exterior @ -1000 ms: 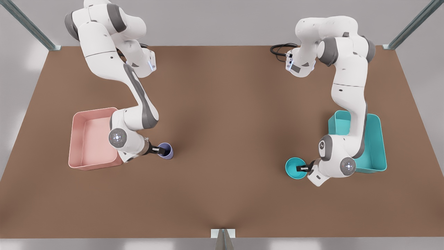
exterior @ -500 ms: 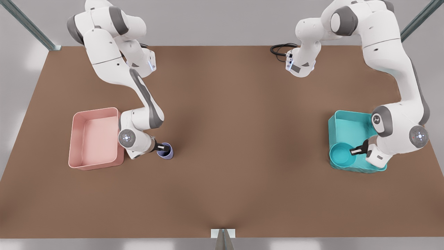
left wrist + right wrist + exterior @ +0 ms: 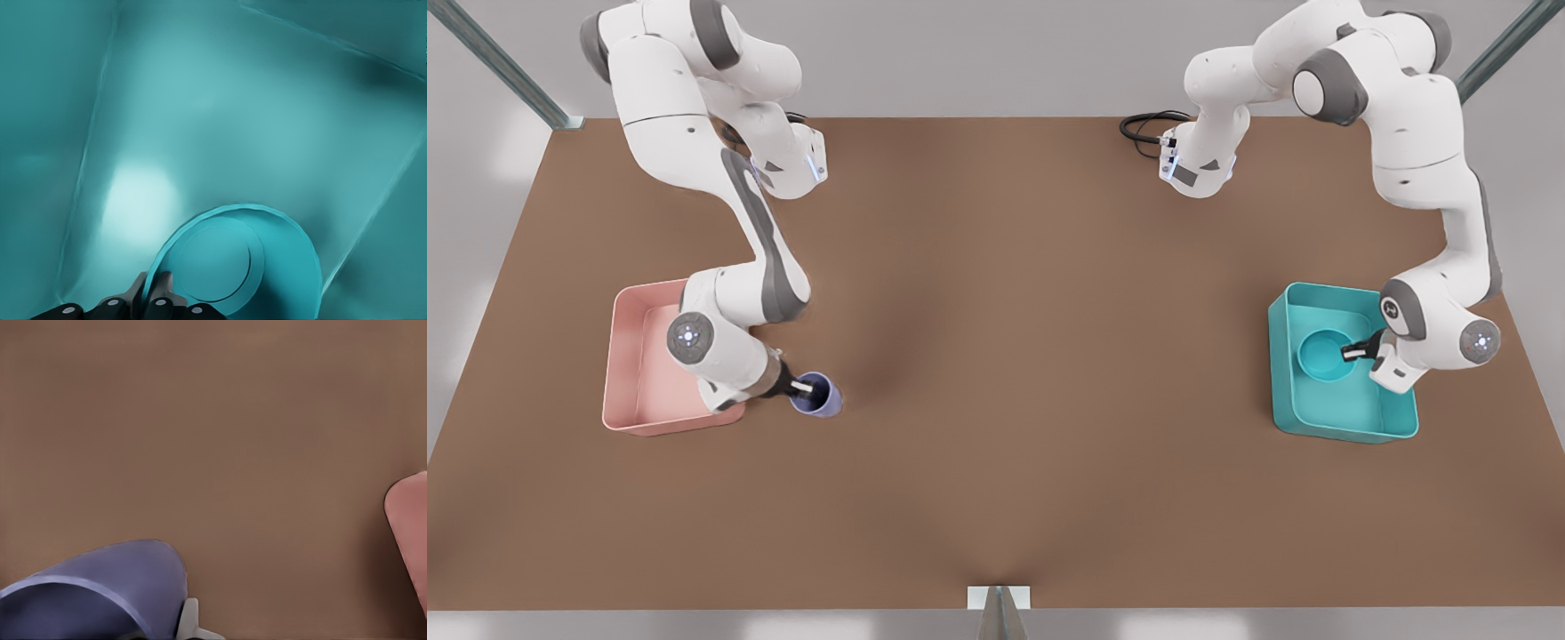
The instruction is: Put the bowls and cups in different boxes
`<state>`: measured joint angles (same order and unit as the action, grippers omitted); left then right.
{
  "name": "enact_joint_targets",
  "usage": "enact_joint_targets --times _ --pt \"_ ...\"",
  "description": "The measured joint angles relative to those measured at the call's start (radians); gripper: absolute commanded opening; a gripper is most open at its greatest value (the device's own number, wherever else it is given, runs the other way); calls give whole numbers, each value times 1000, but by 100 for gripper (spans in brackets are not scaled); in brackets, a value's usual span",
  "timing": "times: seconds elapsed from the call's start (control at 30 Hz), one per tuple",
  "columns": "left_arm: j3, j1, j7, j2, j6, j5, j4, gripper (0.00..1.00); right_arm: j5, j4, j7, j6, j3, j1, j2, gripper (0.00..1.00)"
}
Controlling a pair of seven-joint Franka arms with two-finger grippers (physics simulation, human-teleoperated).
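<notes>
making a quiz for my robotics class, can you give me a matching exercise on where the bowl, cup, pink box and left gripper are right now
Things:
1. teal bowl
2. lavender cup
3. pink box
4. left gripper

Places or states:
A. holds nothing inside; an arm reaches over it
B. over the teal box, pinching a rim
C. over the brown table, outside both boxes, gripped by the right gripper
D. inside the teal box's walls, held at its rim

Pairs: 1-D, 2-C, 3-A, 4-B

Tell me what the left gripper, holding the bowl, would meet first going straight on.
Probably the floor of the teal box: the left gripper, holding the teal bowl, faces down into it.
</notes>
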<state>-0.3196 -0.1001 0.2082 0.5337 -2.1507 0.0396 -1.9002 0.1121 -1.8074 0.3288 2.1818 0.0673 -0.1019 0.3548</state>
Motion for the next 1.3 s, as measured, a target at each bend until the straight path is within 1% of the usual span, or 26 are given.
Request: enact_joint_targets --times 0.07,0.13,0.17,0.2,0.27,0.3,0.33,0.4,0.53,0.63,0.73,0.77,0.8,0.93,1.13,1.23,1.3 --pt "0 7 42 -44 -1 29 12 100 -38 -16 -52 -56 -2 95 -83 21" --pt "-2 5 74 -127 72 41 101 100 -69 -37 -113 -105 -6 199 -140 21" --pt "24 3 76 -172 126 21 148 100 -82 -41 -145 -124 -7 248 -155 21" --pt "74 13 70 -214 182 -5 192 100 -93 -44 -178 -141 -8 289 -166 21" --pt "222 53 44 -256 302 -56 324 100 -108 -62 -239 -163 -14 334 -173 21" --pt "290 95 28 -268 361 -82 391 100 -116 -66 -267 -164 -18 339 -161 21" --pt "333 147 13 -284 420 -101 446 100 -122 -69 -294 -157 -21 342 -133 21" --pt "390 216 -15 -312 515 -130 500 100 -130 -96 -342 -122 -27 350 -82 21" --pt "418 229 -75 -319 640 -156 553 100 -136 -111 -423 15 -34 367 40 21" --pt "443 222 -115 -321 736 -164 558 100 -138 -108 -474 93 -38 367 86 21" --pt "445 220 -148 -321 798 -169 560 100 -138 -108 -515 144 -37 367 112 21" --pt "445 219 -158 -321 812 -170 563 100 -138 -109 -526 154 -37 367 114 82" --pt "445 218 -167 -321 822 -171 566 100 -143 -109 -534 163 -37 367 115 100" --pt "445 218 -200 -321 842 -168 568 100 -203 -107 -512 185 -37 367 111 100" --pt "445 218 -237 -322 844 -165 568 100 -166 -82 -538 131 -24 358 49 100" --pt "445 218 -251 -321 844 -166 568 100 -130 -34 -564 58 -16 345 -9 100" --pt "445 218 -260 -322 844 -166 568 100 -111 60 -560 -53 -14 311 -52 100"
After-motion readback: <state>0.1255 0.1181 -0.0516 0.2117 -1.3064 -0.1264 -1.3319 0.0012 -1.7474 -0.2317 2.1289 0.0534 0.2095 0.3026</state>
